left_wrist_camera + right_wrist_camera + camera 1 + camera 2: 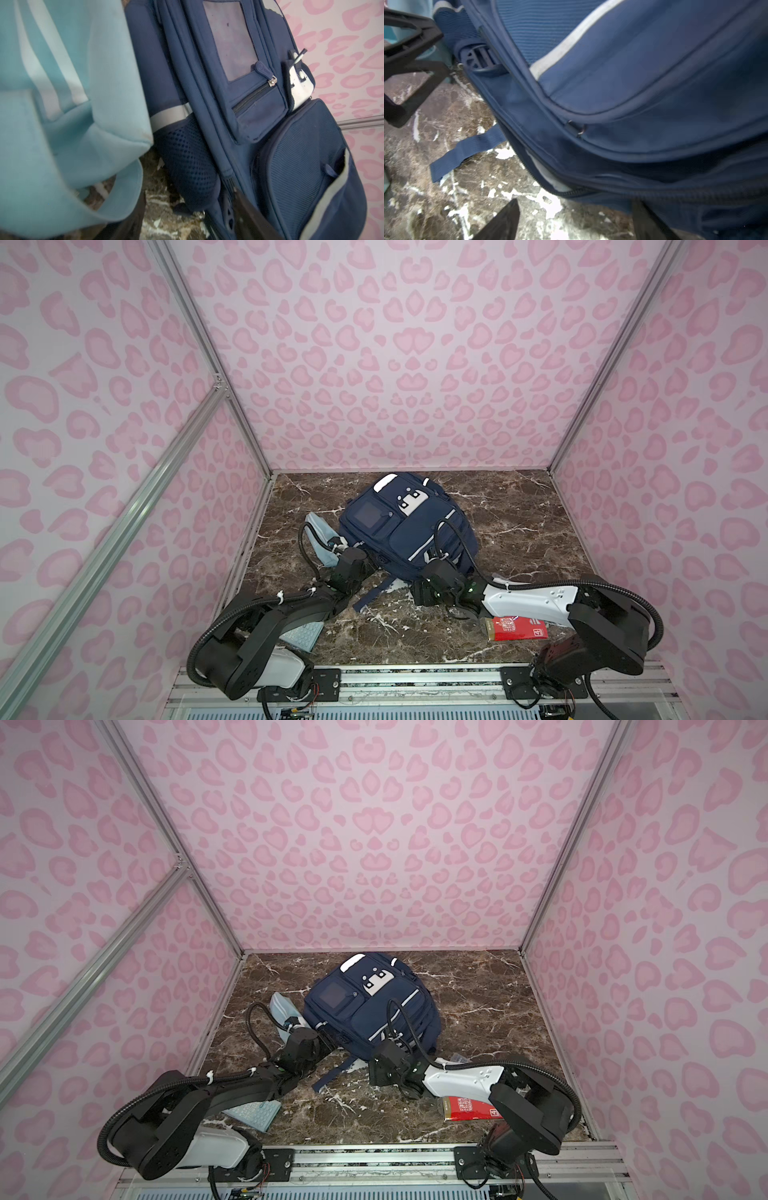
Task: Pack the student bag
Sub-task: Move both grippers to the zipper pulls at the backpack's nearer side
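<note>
The navy-blue student bag [409, 531] [365, 1015] lies flat on the brown marble table, its white patch toward the back wall. My left gripper [374, 561] [330, 1041] is at the bag's near-left corner, beside the mesh side pocket [187, 162]. In the left wrist view its jaws stand open [187, 224], with marble and part of the bag between them. One finger lies under the light-blue pouch [62, 104] and the other against the bag [301, 155]. My right gripper [434, 559] [392, 1043] is at the bag's near edge, open [575, 224], with the main zip line [591, 192] just ahead of it.
A loose navy strap [370, 597] [465, 149] trails on the marble between the two arms. A red booklet [517, 628] lies under the right arm. A pale-blue keypad device [301, 635] lies under the left arm. Pink patterned walls close in three sides.
</note>
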Tool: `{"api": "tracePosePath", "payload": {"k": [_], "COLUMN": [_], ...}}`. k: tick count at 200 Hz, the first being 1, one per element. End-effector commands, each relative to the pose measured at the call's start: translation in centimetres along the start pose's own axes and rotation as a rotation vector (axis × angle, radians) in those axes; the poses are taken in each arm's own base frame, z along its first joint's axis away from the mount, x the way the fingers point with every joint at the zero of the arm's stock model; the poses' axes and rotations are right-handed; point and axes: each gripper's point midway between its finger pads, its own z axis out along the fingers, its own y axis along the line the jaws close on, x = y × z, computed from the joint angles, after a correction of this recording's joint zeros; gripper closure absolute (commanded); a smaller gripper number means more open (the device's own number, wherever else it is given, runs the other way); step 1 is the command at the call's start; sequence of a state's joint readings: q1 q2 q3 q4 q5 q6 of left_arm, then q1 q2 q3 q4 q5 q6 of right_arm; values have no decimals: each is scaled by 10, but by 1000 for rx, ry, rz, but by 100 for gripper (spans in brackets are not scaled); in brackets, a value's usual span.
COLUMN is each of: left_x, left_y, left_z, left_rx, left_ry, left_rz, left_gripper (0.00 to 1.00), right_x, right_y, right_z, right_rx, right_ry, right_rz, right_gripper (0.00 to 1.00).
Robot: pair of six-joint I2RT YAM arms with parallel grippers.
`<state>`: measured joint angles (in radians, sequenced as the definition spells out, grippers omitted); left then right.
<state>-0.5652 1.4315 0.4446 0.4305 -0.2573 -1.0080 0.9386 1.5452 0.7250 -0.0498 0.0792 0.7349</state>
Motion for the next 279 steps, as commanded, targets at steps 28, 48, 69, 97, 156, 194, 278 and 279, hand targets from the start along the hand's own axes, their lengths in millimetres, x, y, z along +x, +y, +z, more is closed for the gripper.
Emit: {"api": "tracePosePath", "payload": {"k": [28,48,69,97,156,194,278,279], "left_x": [-10,7,24,46,57,70,77,77], "left_y": [-32,-32,-44,-69,-109,-125,-125,-125], "left_z": [35,51,56,52,34,25,15,15], "left_rx": [37,46,122,162,312,362,366,367], "left_ry": [-30,28,89,143,229,276,307,309], "left_rz": [69,40,4,15,-109,-118,-102,-104], "left_gripper": [47,56,77,84,97,97,97,97], "right_x": [-14,-22,-32,-44,-22,-45,-64,-64], "right_y": [-57,-77,-95,-104,-14,17,-11,-10], "right_z": [0,-3,-8,-23,-44,-25,25,26], "right_rx": [76,90,120,144,-195,-161,100,101], "right_ry": [-42,-50,-64,-107,-169,-235,-297,-297], "right_rz": [125,147,148,130,61,-44,-27,-31], "right_gripper": [36,36,35,29,33,31,49,49]}}
